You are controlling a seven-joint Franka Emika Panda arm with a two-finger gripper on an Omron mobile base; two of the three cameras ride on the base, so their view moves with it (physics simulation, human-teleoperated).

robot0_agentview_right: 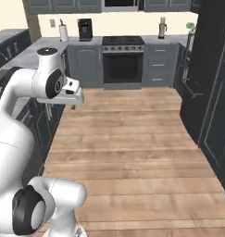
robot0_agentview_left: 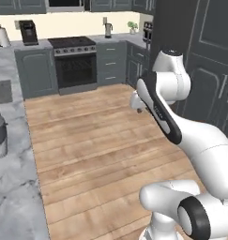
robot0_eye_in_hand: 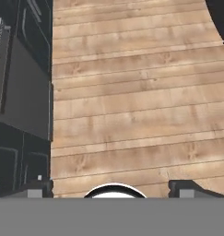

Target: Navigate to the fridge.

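Note:
The fridge [robot0_agentview_left: 174, 23] is a tall dark charcoal box at the right, partly hidden behind my arm, past the wooden floor. In the right base view the fridge [robot0_agentview_right: 207, 55] rises to the ceiling along the right side, with a horizontal bar handle low on its front. My gripper [robot0_agentview_left: 138, 108] hangs over the floor and points down, well short of the fridge. It also shows at left in the right base view, gripper [robot0_agentview_right: 73, 105]. In the hand view the gripper [robot0_eye_in_hand: 112, 188] is open, its fingertips [robot0_eye_in_hand: 37, 189] wide apart over bare planks.
A black oven range [robot0_agentview_left: 75, 63] stands at the back wall between blue-grey cabinets [robot0_agentview_left: 111, 61]. A marble counter [robot0_agentview_left: 12, 154] runs along the left. Panel-door cabinets [robot0_agentview_left: 214, 89] stand right of the fridge. Open wooden floor [robot0_agentview_right: 128, 139] lies ahead.

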